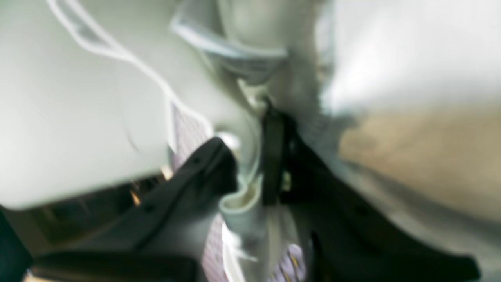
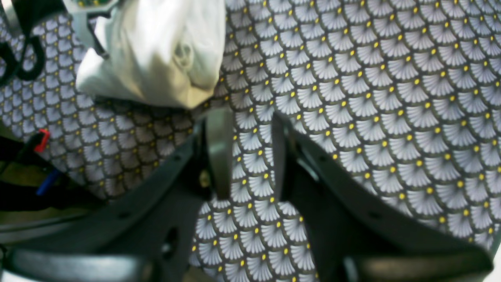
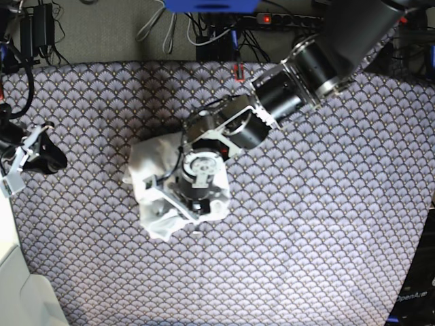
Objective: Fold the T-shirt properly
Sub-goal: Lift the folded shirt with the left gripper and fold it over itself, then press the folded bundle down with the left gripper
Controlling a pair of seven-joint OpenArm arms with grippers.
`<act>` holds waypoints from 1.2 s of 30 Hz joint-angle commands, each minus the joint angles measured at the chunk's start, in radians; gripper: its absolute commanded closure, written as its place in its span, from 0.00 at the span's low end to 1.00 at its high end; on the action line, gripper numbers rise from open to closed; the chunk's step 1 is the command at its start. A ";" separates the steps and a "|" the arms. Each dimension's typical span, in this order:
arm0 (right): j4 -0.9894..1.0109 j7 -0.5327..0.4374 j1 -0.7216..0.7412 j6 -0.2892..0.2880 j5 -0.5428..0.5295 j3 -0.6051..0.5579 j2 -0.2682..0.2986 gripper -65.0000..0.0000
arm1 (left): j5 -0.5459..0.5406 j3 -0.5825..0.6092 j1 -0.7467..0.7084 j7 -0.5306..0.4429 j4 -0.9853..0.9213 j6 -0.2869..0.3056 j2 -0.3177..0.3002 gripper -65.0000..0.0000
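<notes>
The counter fills the base view, covered by a cloth printed with grey fan scales and yellow dots. The left arm reaches in from the top right corner of that view down to the middle of the counter. The T-shirt lies bunched in a white heap left of centre, directly under that arm's wrist. The left pincer is clamped on a fold of the T-shirt, its two black fingers pressed against a ridge of white cloth that stands between them; the left wrist view is blurred. The right pincer hangs over bare patterned cloth with its fingers apart and nothing between them, a corner of the T-shirt lying just beyond its tips. In the base view it sits at the counter's left edge.
</notes>
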State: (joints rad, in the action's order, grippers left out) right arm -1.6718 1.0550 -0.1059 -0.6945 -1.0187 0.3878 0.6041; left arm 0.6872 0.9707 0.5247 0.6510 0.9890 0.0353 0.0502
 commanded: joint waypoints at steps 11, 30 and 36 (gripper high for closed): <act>-0.017 -0.022 -0.024 -0.004 -0.019 0.078 0.021 0.72 | 0.213 -0.005 0.025 -0.225 -0.255 -0.021 0.099 0.99; -0.014 -0.019 -0.028 -0.004 -0.019 0.076 0.015 0.72 | 0.220 0.153 0.013 -0.282 -0.387 -0.295 0.107 0.99; -0.015 -0.019 -0.030 -0.004 -0.019 0.076 0.015 0.72 | 0.220 0.149 0.012 -0.280 -0.387 -0.301 0.107 0.99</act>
State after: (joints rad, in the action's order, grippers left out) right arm -1.6718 1.0584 -0.1452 -0.6945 -1.0183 0.4568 0.5980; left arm 0.9245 1.1164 0.5449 0.3992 0.6102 -0.2813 0.1493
